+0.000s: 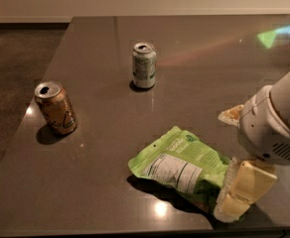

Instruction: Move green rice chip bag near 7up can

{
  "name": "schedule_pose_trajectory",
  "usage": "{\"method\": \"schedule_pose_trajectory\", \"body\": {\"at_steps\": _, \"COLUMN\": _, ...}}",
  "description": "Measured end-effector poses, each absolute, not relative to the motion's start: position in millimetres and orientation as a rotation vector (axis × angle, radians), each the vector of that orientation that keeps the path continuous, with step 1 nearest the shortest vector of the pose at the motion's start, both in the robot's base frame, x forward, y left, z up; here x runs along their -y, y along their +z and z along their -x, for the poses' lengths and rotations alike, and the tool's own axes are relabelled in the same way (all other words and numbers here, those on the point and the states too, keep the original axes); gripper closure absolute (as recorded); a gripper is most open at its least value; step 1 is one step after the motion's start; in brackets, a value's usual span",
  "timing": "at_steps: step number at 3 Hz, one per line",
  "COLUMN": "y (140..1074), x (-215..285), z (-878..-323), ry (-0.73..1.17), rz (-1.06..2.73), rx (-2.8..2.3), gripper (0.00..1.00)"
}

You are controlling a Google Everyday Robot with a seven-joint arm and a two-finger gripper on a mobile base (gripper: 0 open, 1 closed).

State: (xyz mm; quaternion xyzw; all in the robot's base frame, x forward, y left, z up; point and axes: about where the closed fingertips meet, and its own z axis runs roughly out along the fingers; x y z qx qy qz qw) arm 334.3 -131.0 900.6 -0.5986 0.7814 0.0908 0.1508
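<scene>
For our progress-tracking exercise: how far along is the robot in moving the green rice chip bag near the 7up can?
Done: the gripper is down at the right end of the green rice chip bag. In hand: moving in to take hold; the gripper is still open and holds nothing. Left: the whole move, since the bag lies flat near the front edge of the table, apart from the upright 7up can.
</scene>
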Motion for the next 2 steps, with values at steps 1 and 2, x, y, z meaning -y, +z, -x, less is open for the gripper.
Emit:
{"method": "schedule_pose_trajectory", "body": {"at_steps": 1, "y": 886.3, "x": 125.0, "z": -329.6, "ry": 0.261, "rz": 1.726, "rx": -2.250, "gripper": 0.00}}
{"method": "schedule_pose_trajectory", "body": {"at_steps": 2, "y": 876.8, "x": 120.7, "z": -328.3, "ry": 0.263, "rz": 1.735, "rx": -2.263, "gripper": 0.00}}
